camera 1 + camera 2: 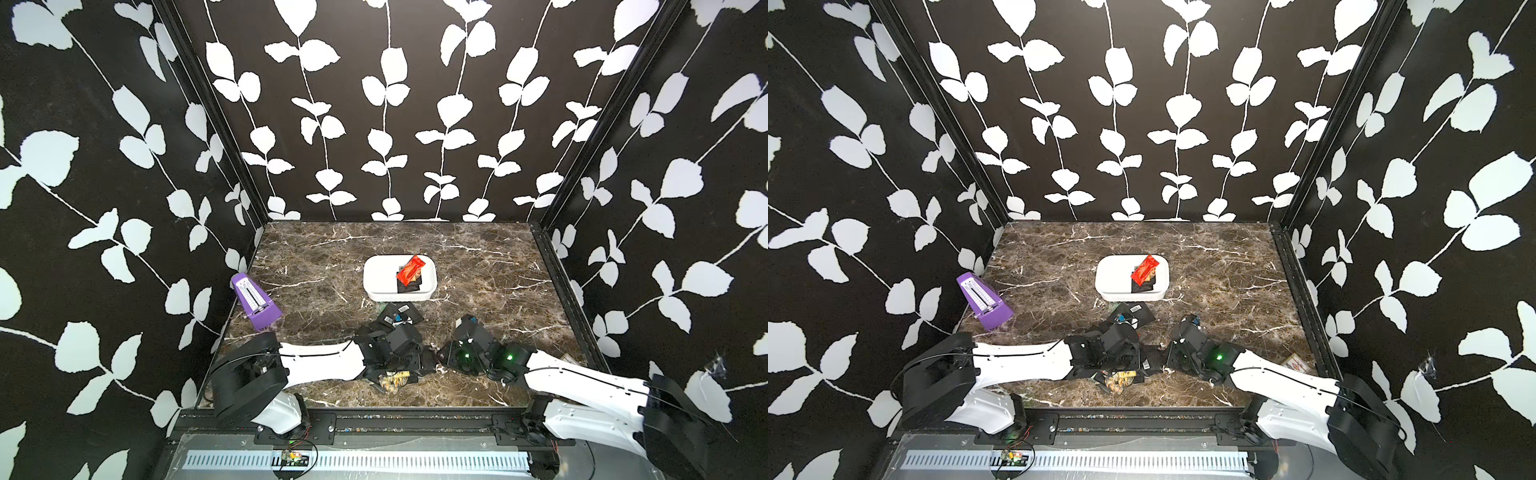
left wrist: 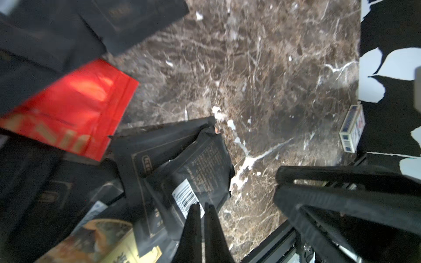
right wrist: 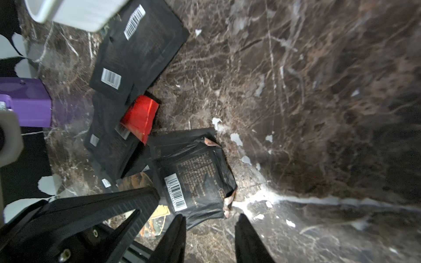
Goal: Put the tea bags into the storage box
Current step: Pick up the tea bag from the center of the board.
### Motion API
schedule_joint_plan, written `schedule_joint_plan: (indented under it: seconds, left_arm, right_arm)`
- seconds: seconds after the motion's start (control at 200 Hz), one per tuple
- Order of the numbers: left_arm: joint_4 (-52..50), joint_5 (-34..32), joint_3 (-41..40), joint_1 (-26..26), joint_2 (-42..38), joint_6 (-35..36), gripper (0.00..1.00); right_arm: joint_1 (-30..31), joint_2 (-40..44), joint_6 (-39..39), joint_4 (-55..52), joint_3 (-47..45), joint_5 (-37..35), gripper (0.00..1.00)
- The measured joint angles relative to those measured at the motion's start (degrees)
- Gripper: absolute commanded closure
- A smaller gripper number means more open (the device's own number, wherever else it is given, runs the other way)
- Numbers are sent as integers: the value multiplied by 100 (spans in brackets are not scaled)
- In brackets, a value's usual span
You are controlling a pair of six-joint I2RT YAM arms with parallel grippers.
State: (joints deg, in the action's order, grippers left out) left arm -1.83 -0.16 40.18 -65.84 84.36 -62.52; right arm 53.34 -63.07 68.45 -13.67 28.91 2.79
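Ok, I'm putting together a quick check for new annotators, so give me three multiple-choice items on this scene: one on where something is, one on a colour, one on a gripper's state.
1. Where on the table is the purple metronome? A) far right corner B) middle C) left edge
2. What colour is the top sachet in the storage box? A) red B) green C) white
3. The right gripper is: A) shut on a sachet B) open, gripping nothing C) out of view
Answers: 1 C, it sits at that edge in both top views. 2 A, its foil is plainly red. 3 B, its fingers stand apart; the left gripper is the one shut on a black sachet.
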Motion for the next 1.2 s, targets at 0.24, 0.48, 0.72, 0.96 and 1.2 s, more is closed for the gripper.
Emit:
schedule_joint_plan:
  seconds: [0.24, 0.48, 0.72, 0.96, 1.2]
  left_arm:
    - [-63, 52, -4, -33, 94, -72, 100]
    - [-175, -2, -48, -74, 105, -133, 100]
    - [-186, -39, -70, -92, 162, -197, 100]
    - [-184, -55, -101, -98, 245, -247, 100]
    - [-166, -52, -101, -98, 306, -249, 100]
  right_arm:
    - [105, -181, 212, 286, -87, -66, 63]
    - [105, -190, 385, 415, -284, -81, 62]
    - [107, -437, 476, 555, -304, -85, 62]
    - [111, -599, 509, 675, -304, -87, 64]
    - [116, -798, 549, 754, -319, -87, 67]
